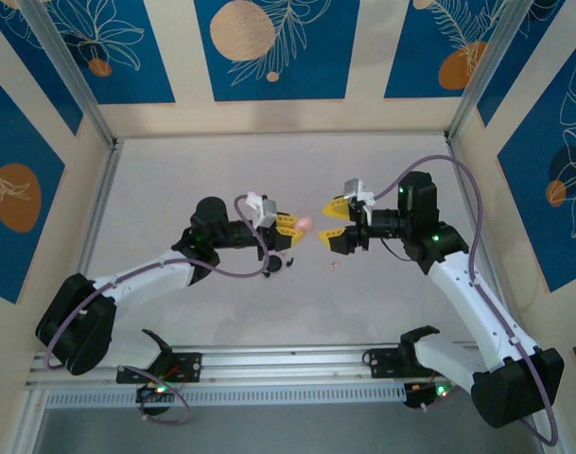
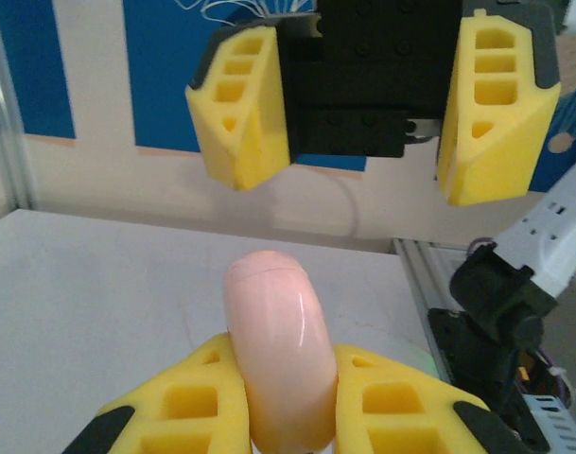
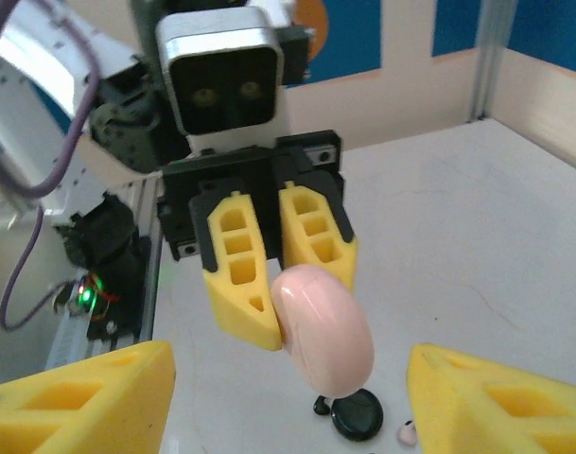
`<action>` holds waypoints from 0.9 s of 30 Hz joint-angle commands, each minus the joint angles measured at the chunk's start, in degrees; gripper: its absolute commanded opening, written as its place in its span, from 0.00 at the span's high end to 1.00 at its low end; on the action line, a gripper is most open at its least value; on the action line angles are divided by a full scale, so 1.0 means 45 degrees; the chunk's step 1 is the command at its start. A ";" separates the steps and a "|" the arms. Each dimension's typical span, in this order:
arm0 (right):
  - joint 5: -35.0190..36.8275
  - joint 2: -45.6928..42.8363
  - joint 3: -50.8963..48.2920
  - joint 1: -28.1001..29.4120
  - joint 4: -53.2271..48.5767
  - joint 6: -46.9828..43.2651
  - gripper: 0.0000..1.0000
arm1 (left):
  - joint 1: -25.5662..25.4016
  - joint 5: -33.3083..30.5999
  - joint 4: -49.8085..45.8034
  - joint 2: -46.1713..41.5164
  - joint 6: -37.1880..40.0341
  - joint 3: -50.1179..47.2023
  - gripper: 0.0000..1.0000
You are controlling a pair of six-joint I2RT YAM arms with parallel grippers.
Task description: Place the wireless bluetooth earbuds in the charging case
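My left gripper (image 2: 283,407) is shut on a pale pink charging case (image 2: 273,350), held on edge above the table with its lid closed. The case (image 1: 305,224) points toward my right gripper (image 1: 331,220), which faces it a short way off, open and holding nothing. Seen from the right wrist, the pink case (image 3: 322,326) sticks out of the left gripper (image 3: 302,303) ahead of my own spread fingers (image 3: 79,397). On the table below lie a black round case (image 3: 356,414), a black earbud (image 3: 322,407) beside it and a pink earbud (image 3: 408,434).
The black case (image 1: 273,265) and the pink earbud (image 1: 332,266) lie on the white table (image 1: 221,170) under the grippers. An aluminium rail (image 1: 269,364) runs along the near edge. Patterned walls enclose the other three sides.
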 commanded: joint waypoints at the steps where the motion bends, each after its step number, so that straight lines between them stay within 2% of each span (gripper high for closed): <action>1: -0.1171 0.0395 0.0559 0.0049 -0.1540 -0.2269 0.39 | 0.0122 0.1210 0.0391 -0.0172 0.0411 0.0513 0.90; 13: -0.1908 0.1740 0.1472 0.0548 -0.2759 -0.3673 0.43 | 0.0117 0.1959 0.1911 0.0105 -0.0457 0.0694 0.90; 22: -0.3095 0.2421 0.2155 0.0474 -0.3676 -0.4592 0.55 | 0.0100 0.2253 0.3030 0.0374 -0.1232 0.0732 0.91; 27: -0.3777 0.2770 0.2574 0.0459 -0.4049 -0.4952 0.68 | 0.0117 0.2357 0.3394 0.0554 -0.1444 0.0694 0.91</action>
